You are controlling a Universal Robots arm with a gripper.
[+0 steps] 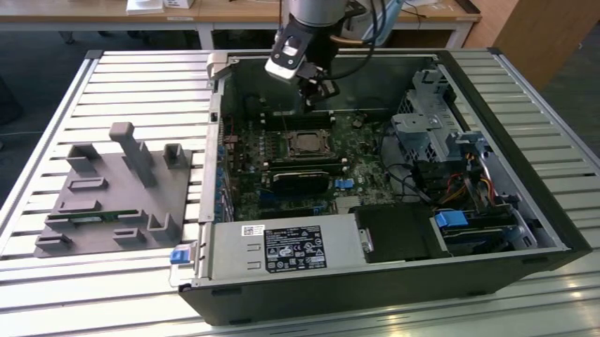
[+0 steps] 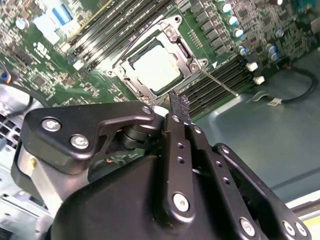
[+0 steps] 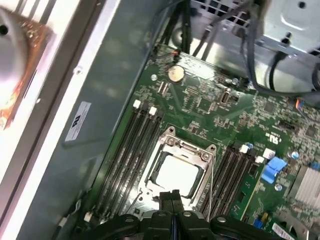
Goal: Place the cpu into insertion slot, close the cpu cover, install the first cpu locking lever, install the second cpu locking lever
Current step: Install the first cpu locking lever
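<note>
step: probably first locking lever [image 2: 220,83] | cpu [image 2: 156,67] lying under lowered cpu cover [image 2: 176,44] | claw [image 2: 178,102] hovering narrow, empty, nearby | lever needing a precise push

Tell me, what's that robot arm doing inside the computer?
The robot's gripper hovers right beside the insertion slot on the green board in the open computer case. The cpu lies in the slot, and the cpu cover looks folded down around it. The fingers are pressed together, holding nothing.

Pale cpu [image 2: 156,64] lies flat in the insertion slot [image 2: 131,82].
</note>
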